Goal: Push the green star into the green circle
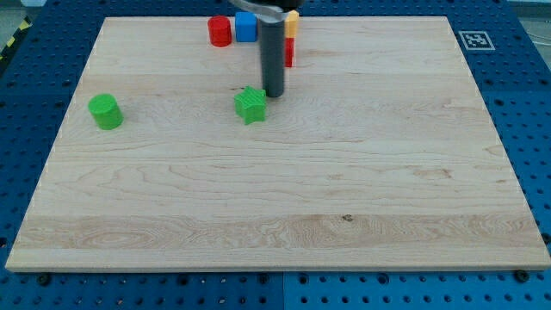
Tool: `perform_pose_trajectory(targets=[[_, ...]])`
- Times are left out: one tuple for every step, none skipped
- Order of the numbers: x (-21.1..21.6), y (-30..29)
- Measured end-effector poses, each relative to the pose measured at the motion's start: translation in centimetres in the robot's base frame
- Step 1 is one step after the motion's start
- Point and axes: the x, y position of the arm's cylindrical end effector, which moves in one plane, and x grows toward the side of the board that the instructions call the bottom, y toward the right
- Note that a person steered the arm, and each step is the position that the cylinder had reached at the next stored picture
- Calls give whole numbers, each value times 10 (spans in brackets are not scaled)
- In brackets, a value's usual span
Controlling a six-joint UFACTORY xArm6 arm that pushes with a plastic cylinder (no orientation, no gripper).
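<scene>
The green star [250, 105] lies on the wooden board a little above the board's middle, left of centre. The green circle [105, 112], a short green cylinder, stands near the board's left edge at about the same height in the view. My tip [274, 95] is the lower end of the dark rod. It stands just to the right of the green star and slightly above it, very close to it or touching its upper right point.
At the view's top, a red cylinder [219, 31] and a blue cube [246, 27] stand side by side. A yellow block [292, 23] and a red block [288, 52] are partly hidden behind the rod. The wooden board [284, 215] lies on a blue perforated table.
</scene>
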Motion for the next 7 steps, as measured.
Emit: perform_pose_trajectory(targets=[[18, 36], [44, 23], [45, -13], [45, -43], [45, -69], [45, -92], [45, -108]])
